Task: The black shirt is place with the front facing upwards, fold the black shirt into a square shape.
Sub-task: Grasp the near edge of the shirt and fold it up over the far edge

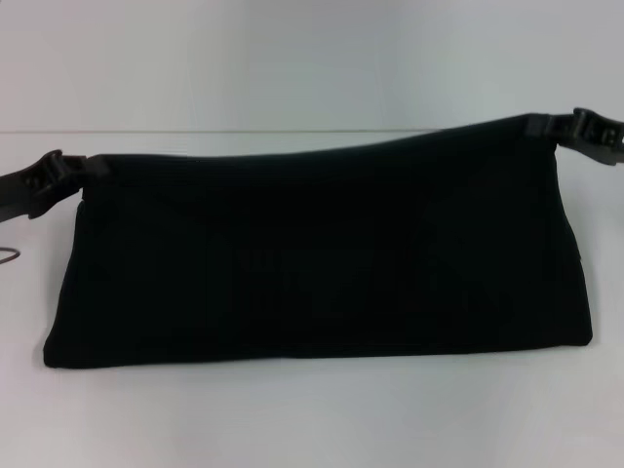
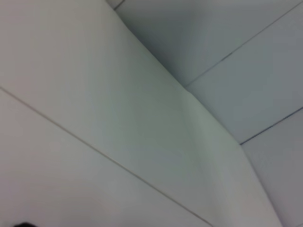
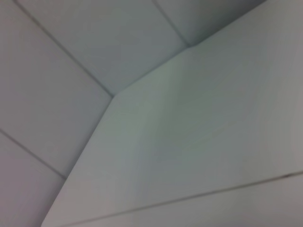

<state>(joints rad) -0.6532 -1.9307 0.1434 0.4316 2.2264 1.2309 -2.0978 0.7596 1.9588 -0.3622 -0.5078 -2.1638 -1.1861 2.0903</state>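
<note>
The black shirt (image 1: 312,253) hangs as a wide dark sheet in the head view, stretched between both grippers, its lower edge resting on the white table (image 1: 312,419). No lettering or label shows. My left gripper (image 1: 80,168) is shut on the shirt's upper left corner. My right gripper (image 1: 551,127) is shut on the upper right corner, a little higher than the left. The wrist views show only pale wall and ceiling panels, with no shirt and no fingers.
The white table's far edge (image 1: 244,132) runs behind the shirt, with a pale wall (image 1: 292,58) beyond. A thin dark wire loop (image 1: 8,253) shows at the left edge.
</note>
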